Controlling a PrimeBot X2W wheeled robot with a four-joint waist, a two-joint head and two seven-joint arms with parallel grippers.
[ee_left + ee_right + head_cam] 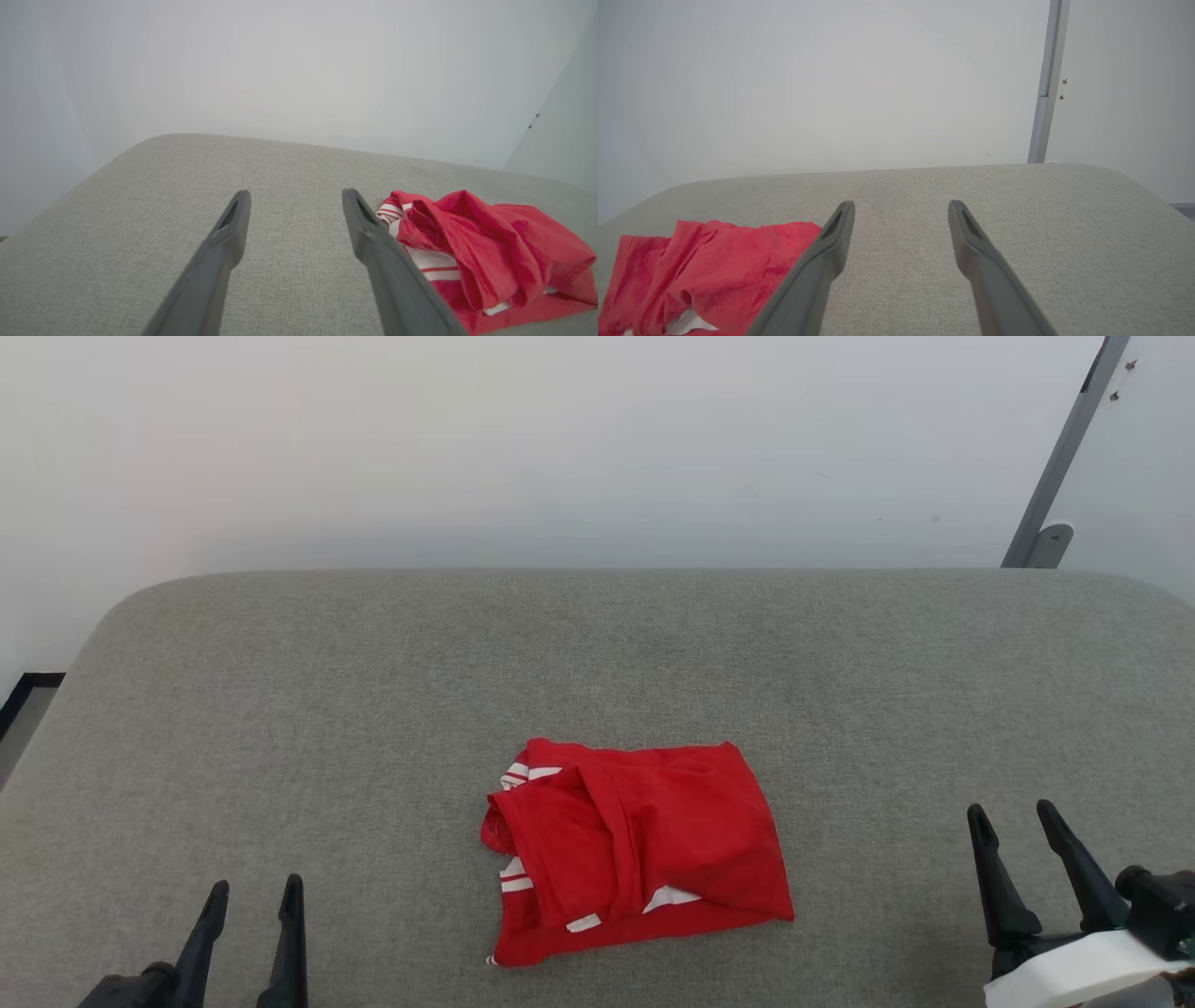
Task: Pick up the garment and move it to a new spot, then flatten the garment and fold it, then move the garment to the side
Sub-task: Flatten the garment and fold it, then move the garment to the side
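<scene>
Lower left of the head view: I find my left gripper (257, 885), two long dark fingers, spread wide and holding nothing, over the grey woven fabric surface (373, 653). Centre, slightly low: the red soft jersey garment (644, 840) with white striped trim lies bunched and loosely folded on that surface, well apart from both grippers. Lower right: my right gripper (1011, 810), likewise wide and empty.

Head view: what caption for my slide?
Crumpled red shirt on gray cushion; left end effector and right end effector open nearby.
</scene>
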